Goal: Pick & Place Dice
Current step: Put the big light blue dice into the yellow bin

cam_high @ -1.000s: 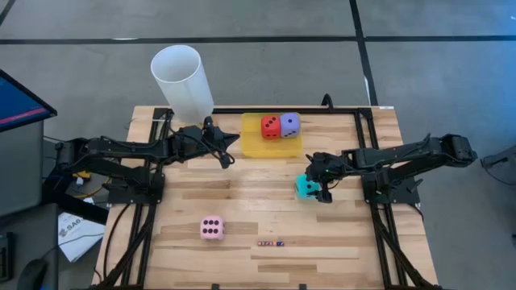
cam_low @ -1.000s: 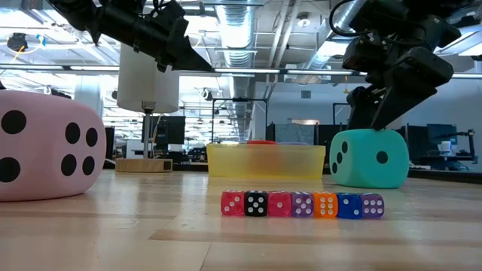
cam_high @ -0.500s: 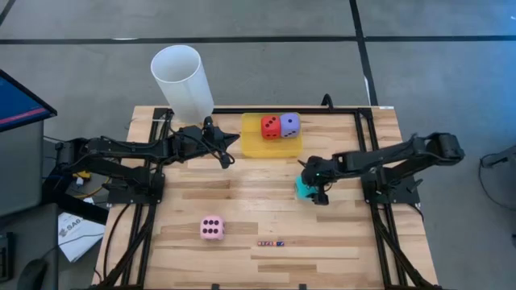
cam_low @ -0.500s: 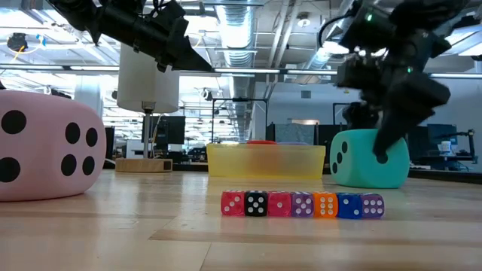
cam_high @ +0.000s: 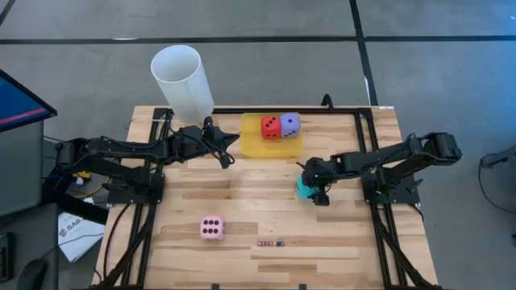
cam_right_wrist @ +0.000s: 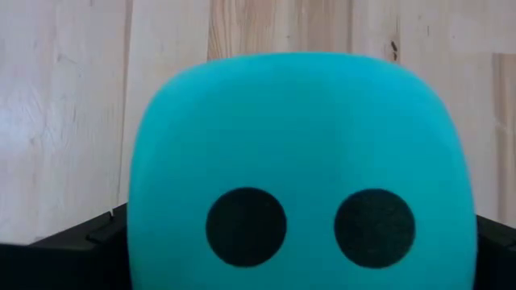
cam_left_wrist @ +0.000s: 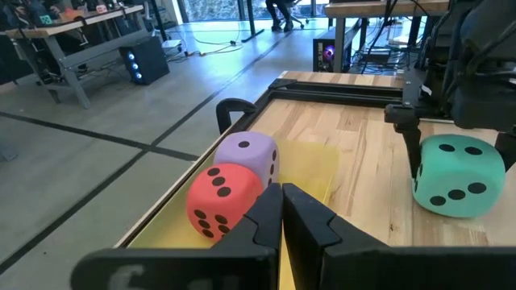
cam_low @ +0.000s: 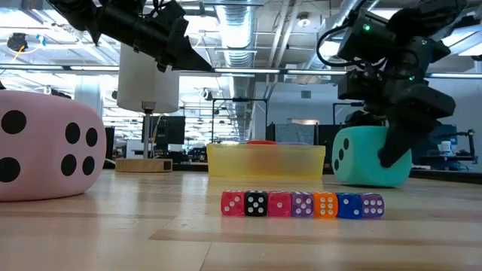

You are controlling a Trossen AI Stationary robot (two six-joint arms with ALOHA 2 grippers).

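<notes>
Since a sec ago the right gripper (cam_high: 309, 184) has come down from just above the cyan die (cam_high: 304, 188) to straddle it; its fingers now sit spread wide on either side of the cube, not yet squeezing it. In the low view the die rests flat on the table (cam_high: 258, 209) w/ one dark finger (cam_low: 397, 143) crossing its near face. Left arm hasn't shifted: left gripper (cam_high: 229, 151) hangs above the table near the yellow tray's (cam_high: 251, 145) left edge, fingers pinched together on nothing.

Red die (cam_high: 270, 126) and purple die (cam_high: 289, 124) sit side by side, touching, in the tray at the table's far edge, middle. Cyan die is just in front of the tray's right corner, apart from it. Pink die (cam_high: 212, 228) stands alone in the near-left part, well apart from the rest. Row of tiny dice (cam_high: 270, 242) lies near the front edge, to the right of the pink one.

White cylinder (cam_high: 183, 80) stands at the far-left corner, beside the left gripper. Bare wood lies open between pink die and cyan die, also across the centre strip. Right arm's base sits near the table's right edge.
</notes>
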